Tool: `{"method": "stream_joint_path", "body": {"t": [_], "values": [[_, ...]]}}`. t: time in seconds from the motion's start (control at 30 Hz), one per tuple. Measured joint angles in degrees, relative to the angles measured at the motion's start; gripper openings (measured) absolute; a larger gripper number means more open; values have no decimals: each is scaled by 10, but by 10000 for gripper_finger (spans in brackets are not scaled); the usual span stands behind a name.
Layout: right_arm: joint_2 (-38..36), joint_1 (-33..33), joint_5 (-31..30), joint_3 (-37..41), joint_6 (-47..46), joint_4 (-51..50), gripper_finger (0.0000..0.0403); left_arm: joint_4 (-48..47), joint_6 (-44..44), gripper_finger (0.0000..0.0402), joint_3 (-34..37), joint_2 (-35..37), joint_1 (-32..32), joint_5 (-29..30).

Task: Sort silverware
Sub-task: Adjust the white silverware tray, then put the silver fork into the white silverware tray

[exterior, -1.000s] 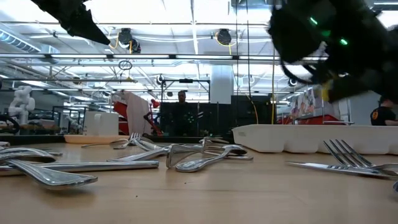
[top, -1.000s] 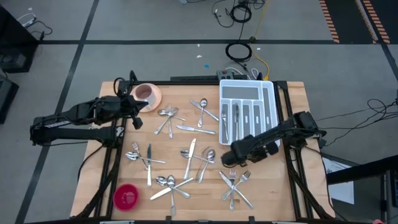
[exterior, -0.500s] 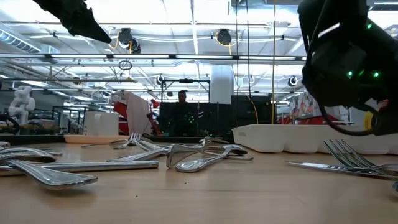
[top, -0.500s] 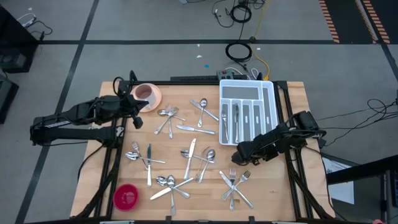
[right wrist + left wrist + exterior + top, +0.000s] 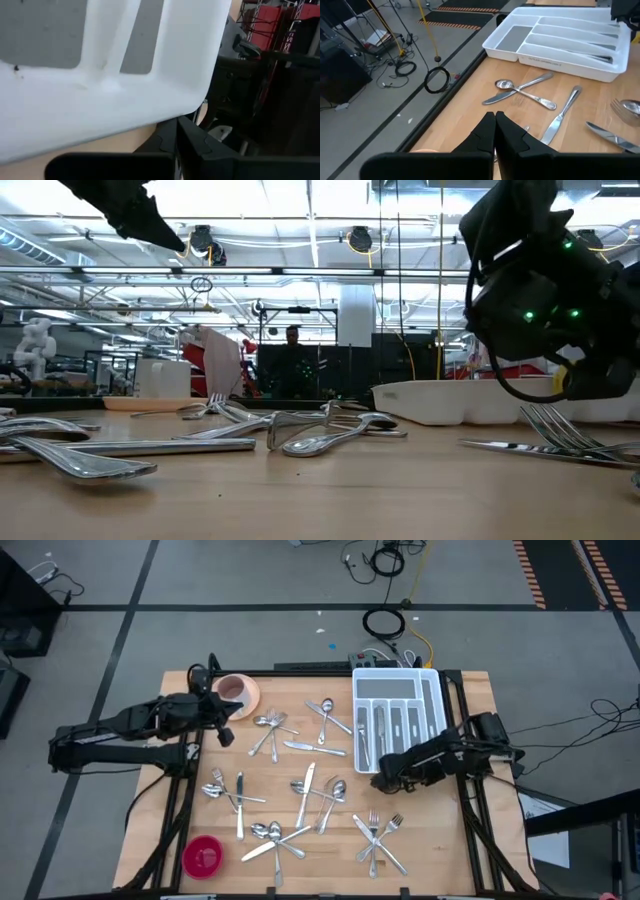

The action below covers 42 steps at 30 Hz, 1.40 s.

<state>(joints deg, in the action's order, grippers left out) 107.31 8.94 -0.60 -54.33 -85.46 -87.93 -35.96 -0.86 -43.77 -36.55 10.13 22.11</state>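
Wooden table (image 5: 290, 840) holds scattered silverware (image 5: 305, 790) unmoved. Right gripper (image 5: 382, 778), fingers pressed together and empty, has shifted toward the white tray (image 5: 398, 690). Left gripper (image 5: 226, 736) stays closed near the pink cup (image 5: 236, 691).

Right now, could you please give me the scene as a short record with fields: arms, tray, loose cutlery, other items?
left gripper: shut, empty, raised beside the pink cup
right gripper: shut, empty, at the near end of the cutlery tray
tray contents: two pieces in the narrow slots; the wide slot across the far end looks bare
silverware: forks, spoons and knives scattered in crossed clusters across the wooden table
other: red dish at the table's near left corner
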Motion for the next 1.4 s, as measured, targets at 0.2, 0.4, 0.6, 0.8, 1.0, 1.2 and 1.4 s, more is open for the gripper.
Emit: {"method": "stream_joint_path", "body": {"t": [0.2, 0.4, 0.6, 0.8, 1.0, 1.2, 1.4], "values": [[0, -17, 3, 0, 30, 11, 0, 0, 0, 7, 0, -11, 0, 0], [-6, -3, 8, -2, 16, 5, 0, -1, -15, 7, 0, -23, 0, 0], [-48, 15, 10, -2, -24, -18, 0, -1, -15, 7, 0, -25, 0, 0], [-89, 20, 4, -2, -29, -20, 0, -1, -16, 7, 0, -25, 0, 0], [-94, 11, 41, -2, 41, -1, 0, -1, -16, 7, 0, -25, 0, 0], [-94, 13, 24, -18, 6, -22, 0, 0, -15, 7, 0, -25, 0, 0], [-129, 8, -92, -102, -26, -14, 0, 21, -10, 7, 0, -23, 0, 0]]}}
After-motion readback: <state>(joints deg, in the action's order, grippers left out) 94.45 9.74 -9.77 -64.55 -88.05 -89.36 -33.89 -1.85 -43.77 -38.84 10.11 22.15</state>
